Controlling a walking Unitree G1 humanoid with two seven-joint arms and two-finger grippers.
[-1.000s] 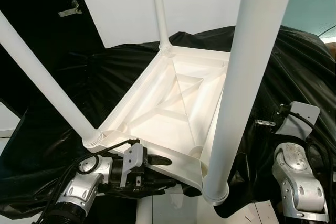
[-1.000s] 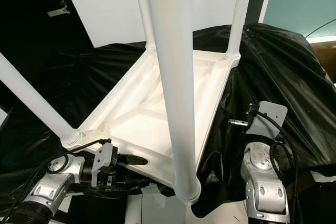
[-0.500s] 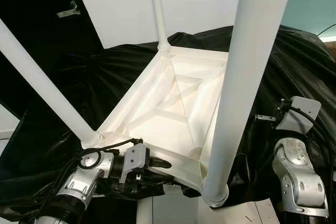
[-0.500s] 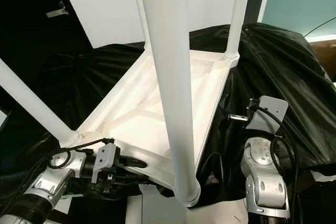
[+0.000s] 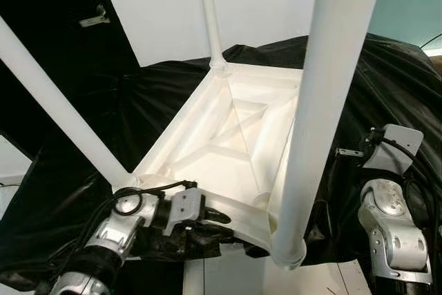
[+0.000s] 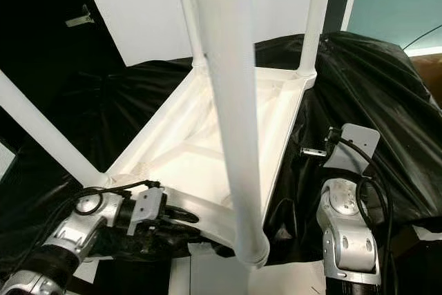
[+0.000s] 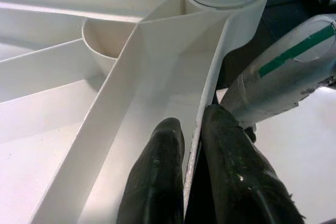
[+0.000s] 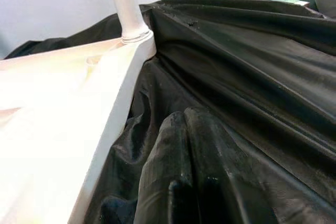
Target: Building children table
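2 hands | left hand (image 7: 191, 145) clamps upturned table (image 5: 228, 143) rim | right hand (image 8: 194, 166) closed, empty

Surface draped in black plastic sheet (image 5: 387, 81), white children's table (image 5: 228, 150) upside down on it, 4 legs up

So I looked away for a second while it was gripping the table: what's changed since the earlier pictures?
The left gripper has slid a little along the near rim toward the near leg, still pinching that rim between its fingers. The nearest corner of the upside-down table has shifted slightly to the right. The right gripper stays shut beside the table over the black cloth. All four legs are still on.
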